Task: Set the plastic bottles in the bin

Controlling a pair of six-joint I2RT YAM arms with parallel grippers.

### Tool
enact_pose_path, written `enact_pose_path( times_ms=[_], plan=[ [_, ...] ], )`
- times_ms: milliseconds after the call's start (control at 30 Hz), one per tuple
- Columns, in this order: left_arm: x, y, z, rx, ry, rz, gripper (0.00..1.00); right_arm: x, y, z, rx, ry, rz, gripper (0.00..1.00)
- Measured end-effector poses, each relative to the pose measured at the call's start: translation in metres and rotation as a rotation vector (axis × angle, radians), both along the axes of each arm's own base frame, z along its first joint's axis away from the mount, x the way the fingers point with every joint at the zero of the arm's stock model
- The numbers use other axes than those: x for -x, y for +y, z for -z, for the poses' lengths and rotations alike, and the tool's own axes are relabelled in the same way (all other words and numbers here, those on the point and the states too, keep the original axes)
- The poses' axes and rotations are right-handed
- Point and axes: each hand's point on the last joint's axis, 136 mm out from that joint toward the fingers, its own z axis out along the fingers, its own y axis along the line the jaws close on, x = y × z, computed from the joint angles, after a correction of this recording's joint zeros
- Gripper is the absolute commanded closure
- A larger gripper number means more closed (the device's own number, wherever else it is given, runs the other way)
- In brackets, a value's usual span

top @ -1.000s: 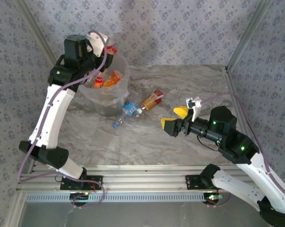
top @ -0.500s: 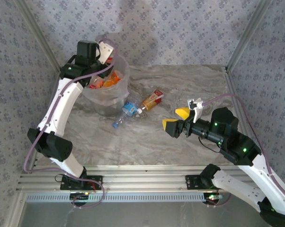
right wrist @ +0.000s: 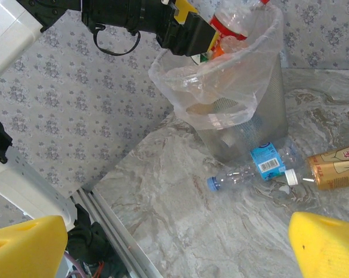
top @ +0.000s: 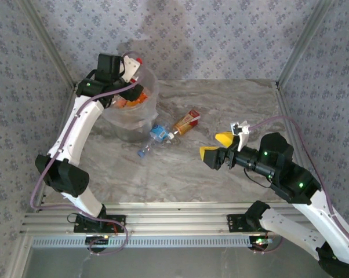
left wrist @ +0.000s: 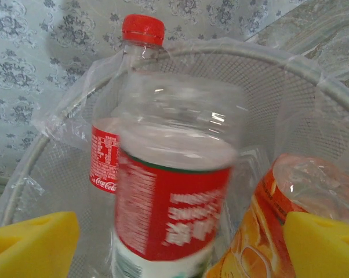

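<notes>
Two lie on the table (top: 232,104) beside the bin (top: 141,124): a blue-label bottle (top: 157,136) and an amber bottle (top: 186,121). Three show inside the bin: a red-cap bottle (left wrist: 141,35), a blurred red-label bottle (left wrist: 174,202) and a cut-off orange bottle (left wrist: 267,214). Any deeper ones are unclear. The left gripper (left wrist: 174,243) is spread wide over the bin, gripping nothing. The right gripper (top: 217,147) is spread wide and empty.

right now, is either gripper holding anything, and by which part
Nothing is held: the left gripper is open around the clear red-labelled plastic bottle, not touching it; the right gripper is open and empty.

Bin (top: 128,123) far L; bottle (top: 157,136) just R; 2nd bottle (top: 186,122) further R.
</notes>
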Motion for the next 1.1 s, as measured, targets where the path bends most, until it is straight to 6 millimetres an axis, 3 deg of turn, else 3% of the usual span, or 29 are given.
enact_pose_path(
  times_ms=[200, 367, 533, 667, 767, 867, 1000, 1100],
  plan=[
    [0.005, -0.003, -0.006, 0.066, 0.02, -0.023, 0.09, 0.0, 0.0, 0.003, 0.004, 0.006, 0.0, 0.0],
    [0.013, -0.012, -0.025, 0.183, 0.016, -0.018, 0.1, -0.001, 0.001, 0.006, 0.005, 0.012, 0.001, 0.0],
    [0.045, -0.022, -0.056, 0.32, -0.003, 0.045, 0.1, -0.001, 0.001, 0.008, 0.005, 0.022, 0.003, 0.0],
    [0.086, -0.03, -0.063, 0.388, 0.01, 0.115, 0.08, -0.001, 0.002, 0.01, 0.007, 0.026, 0.001, 0.0],
    [0.118, -0.043, -0.054, 0.417, 0.042, 0.18, 0.07, -0.001, 0.002, 0.011, 0.008, 0.03, 0.001, 0.0],
    [0.149, -0.064, -0.033, 0.417, 0.098, 0.25, 0.06, -0.001, 0.003, 0.012, 0.009, 0.035, -0.003, 0.0],
    [0.182, -0.092, 0.009, 0.377, 0.197, 0.307, 0.06, -0.003, 0.006, 0.018, 0.013, 0.05, -0.008, 0.0],
    [0.19, -0.098, 0.044, 0.337, 0.258, 0.274, 0.05, -0.003, 0.008, 0.02, 0.018, 0.06, -0.016, 0.0]
  ],
)
